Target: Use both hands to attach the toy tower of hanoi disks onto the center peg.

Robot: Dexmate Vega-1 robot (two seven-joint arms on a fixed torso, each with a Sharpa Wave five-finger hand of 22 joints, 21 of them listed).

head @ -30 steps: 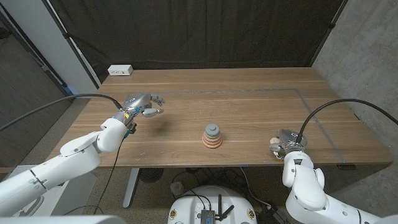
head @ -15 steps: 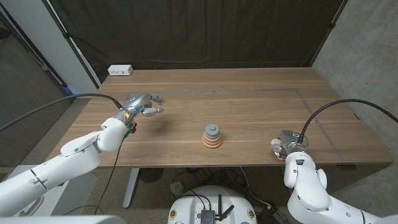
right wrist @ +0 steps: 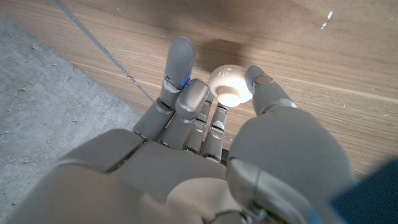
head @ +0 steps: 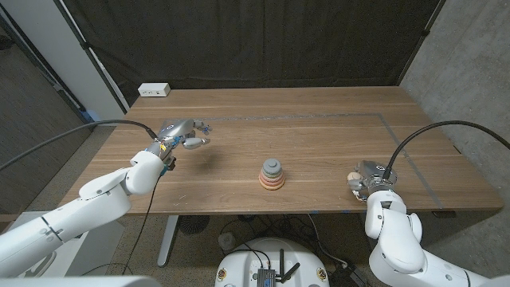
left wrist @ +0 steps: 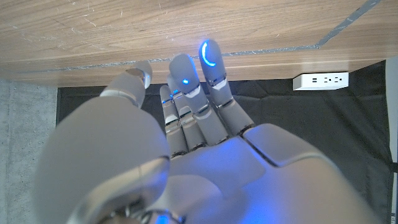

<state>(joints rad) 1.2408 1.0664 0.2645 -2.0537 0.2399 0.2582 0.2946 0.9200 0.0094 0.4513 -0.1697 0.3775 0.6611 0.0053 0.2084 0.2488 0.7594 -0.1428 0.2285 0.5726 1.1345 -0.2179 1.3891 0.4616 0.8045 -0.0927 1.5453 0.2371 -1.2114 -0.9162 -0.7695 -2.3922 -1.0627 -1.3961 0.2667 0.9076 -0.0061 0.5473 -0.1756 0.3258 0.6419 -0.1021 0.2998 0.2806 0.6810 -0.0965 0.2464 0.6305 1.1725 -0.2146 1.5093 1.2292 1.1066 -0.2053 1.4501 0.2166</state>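
One disk stack point(head: 272, 174), two hands, one knob point(right wrist: 229, 84)

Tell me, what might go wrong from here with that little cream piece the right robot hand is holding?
The right robot hand pinches the small cream knob only at its fingertips, so it could slip out and roll along the table. The stack of disks sits well away from that hand, so a long carry gives more chances to drop it. A clumsy landing could also nudge the stack. The left robot hand hovers far off and cannot steady it.
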